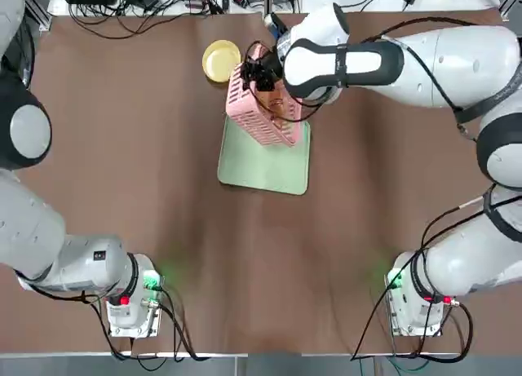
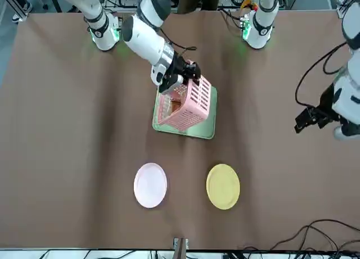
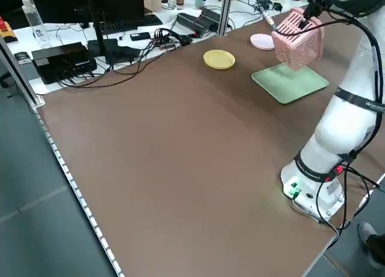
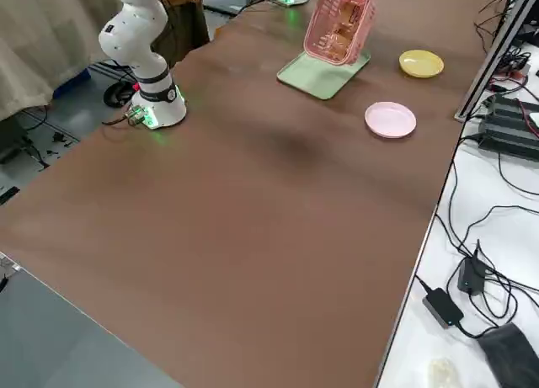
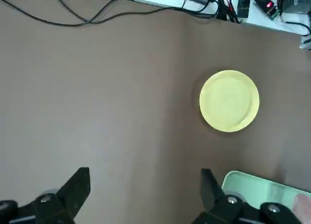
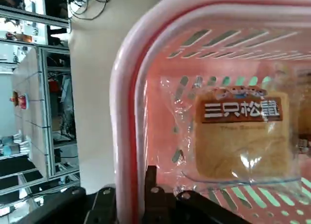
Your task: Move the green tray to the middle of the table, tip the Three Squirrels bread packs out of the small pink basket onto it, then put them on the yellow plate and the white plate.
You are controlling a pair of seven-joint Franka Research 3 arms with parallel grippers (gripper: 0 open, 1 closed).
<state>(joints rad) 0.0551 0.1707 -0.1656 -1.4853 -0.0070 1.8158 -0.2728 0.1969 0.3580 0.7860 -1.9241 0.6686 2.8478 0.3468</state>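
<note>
Pink basket tipped over the green tray at mid-table

The right gripper [image 2: 181, 72] pinches the small pink basket [image 2: 185, 104] by its rim, tilted above the green tray [image 1: 265, 160]; the right wrist view shows a Three Squirrels bread pack [image 6: 243, 136] inside. The left gripper [image 5: 146, 192] hangs spread near the yellow plate [image 5: 229, 101].

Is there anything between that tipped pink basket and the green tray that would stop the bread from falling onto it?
Nothing visible. The right tool holds the small pink basket tilted directly over the green tray, whose bare surface lies beneath. The bread packs are still inside the basket.
</note>
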